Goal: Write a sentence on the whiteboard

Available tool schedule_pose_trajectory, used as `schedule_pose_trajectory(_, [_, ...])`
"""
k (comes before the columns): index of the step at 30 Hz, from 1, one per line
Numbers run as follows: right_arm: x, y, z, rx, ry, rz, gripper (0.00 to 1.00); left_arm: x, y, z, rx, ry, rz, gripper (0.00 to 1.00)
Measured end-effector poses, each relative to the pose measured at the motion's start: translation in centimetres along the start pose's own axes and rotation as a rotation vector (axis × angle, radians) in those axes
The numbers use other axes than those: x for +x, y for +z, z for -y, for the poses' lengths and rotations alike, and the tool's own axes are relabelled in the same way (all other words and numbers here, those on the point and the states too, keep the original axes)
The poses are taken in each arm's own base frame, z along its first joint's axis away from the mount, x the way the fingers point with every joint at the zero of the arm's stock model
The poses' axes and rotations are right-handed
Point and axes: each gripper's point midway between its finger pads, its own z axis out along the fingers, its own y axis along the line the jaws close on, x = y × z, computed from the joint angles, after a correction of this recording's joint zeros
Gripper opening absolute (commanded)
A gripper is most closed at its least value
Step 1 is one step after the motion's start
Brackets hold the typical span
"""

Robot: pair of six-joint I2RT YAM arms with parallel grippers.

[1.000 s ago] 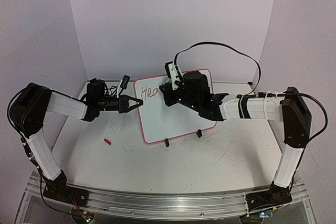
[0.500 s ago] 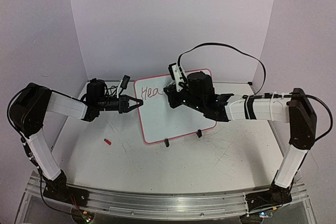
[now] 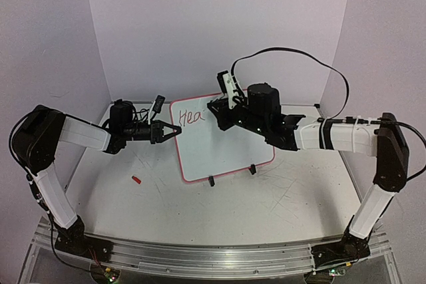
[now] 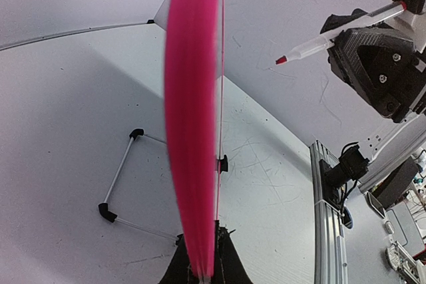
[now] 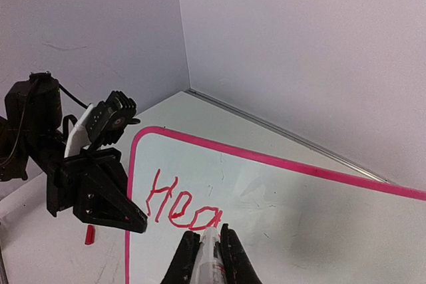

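Observation:
The whiteboard (image 3: 226, 144) stands tilted on the table, pink-rimmed, with red letters "Hea" (image 3: 191, 117) at its top left. My left gripper (image 3: 174, 131) is shut on the board's left edge. In the left wrist view the board's rim (image 4: 193, 131) is seen edge-on between the jaws of the left gripper (image 4: 203, 261). My right gripper (image 3: 217, 108) is shut on a white marker (image 3: 230, 87) near the last letter. In the left wrist view the marker's red tip (image 4: 281, 60) hangs a little off the board face. The right wrist view shows the marker (image 5: 212, 252) below the letters (image 5: 183, 207).
A small red cap (image 3: 136, 179) lies on the table at the left front. Two black clip feet (image 3: 211, 180) (image 3: 252, 169) hold the board's lower edge. A wire stand (image 4: 116, 184) sits behind the board. Lilac walls close the back and sides.
My right arm has risen and shifted slightly right, taking the marker with it. The left gripper and the board have not moved.

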Motion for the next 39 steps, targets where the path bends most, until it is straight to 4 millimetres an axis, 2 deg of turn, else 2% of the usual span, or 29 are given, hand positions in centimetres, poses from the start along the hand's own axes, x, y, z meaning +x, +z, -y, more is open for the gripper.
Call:
schedule_pose_trajectory(14, [1.8,1.2,-0.2,-0.002,-0.061,-0.046,0.0,0.0,0.0,0.0,0.0,0.0,0.0,0.0])
schedule_pose_trajectory(39, [1.6,2.0,0.2,0.057,-0.095,-0.041,0.0,-0.2,0.1,0.0,0.002,0.002,-0.002,0.0])
